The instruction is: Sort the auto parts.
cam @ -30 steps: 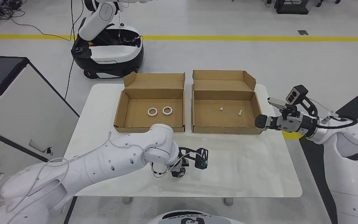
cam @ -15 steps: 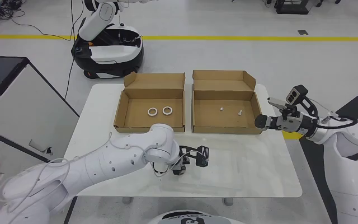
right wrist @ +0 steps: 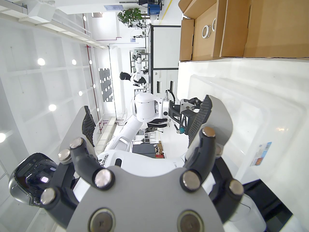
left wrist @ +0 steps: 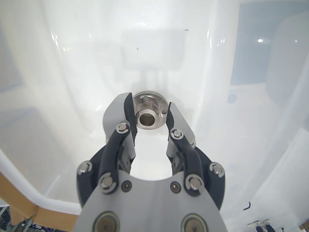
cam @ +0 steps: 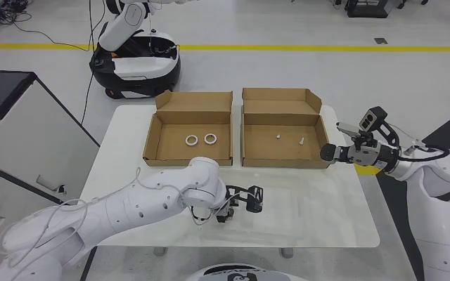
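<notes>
Two cardboard boxes far on the table, the left holding two white rings, the right two small pale parts, one metal bushing at near middle between left gripper's parted fingers, right gripper spread at right edge

- The left box and right box are standing side by side along the far half of the table, their raised walls blocking a low approach from the near side.
- Both are lying open upward; rings are occupying the middle of the left floor, and small parts the right one.
- The right gripper, fingers spread, is hanging just beside the right box's outer wall.
- The left gripper, part open around a metal part, is sitting low over the near strip, with bare tabletop stretching rightward from it.
</notes>
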`<action>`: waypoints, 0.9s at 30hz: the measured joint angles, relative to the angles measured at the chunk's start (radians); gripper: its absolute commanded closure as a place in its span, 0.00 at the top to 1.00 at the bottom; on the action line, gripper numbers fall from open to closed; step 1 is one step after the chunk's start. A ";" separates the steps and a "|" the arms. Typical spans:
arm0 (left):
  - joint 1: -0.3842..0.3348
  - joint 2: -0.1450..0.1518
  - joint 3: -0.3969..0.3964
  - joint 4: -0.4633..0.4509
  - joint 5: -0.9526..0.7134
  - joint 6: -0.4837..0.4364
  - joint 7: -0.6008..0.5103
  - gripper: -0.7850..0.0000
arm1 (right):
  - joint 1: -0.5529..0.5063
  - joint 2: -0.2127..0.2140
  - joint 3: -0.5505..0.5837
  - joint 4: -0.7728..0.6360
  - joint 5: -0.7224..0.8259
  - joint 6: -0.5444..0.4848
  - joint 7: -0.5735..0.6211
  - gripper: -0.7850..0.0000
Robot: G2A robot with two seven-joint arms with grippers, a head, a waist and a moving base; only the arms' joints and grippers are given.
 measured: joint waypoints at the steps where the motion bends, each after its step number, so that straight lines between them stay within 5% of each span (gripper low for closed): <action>1: 0.000 0.002 0.000 -0.001 0.001 0.001 -0.001 0.36 | 0.000 0.000 0.000 0.000 0.000 0.000 0.000 1.00; 13: 0.002 0.003 0.002 0.026 0.013 0.000 0.000 0.35 | 0.000 0.000 0.000 0.000 0.000 0.000 0.000 1.00; 18: 0.002 -0.002 0.006 0.039 0.018 -0.001 0.001 0.22 | 0.000 0.000 0.000 0.000 0.000 0.000 0.000 1.00; 22: 0.002 -0.008 0.010 0.047 0.023 -0.001 0.001 0.00 | 0.000 0.000 0.000 0.000 0.000 0.000 0.000 1.00; 27: 0.003 -0.012 0.006 0.045 0.029 0.001 0.000 0.00 | 0.000 0.000 0.000 0.000 0.000 0.000 0.000 1.00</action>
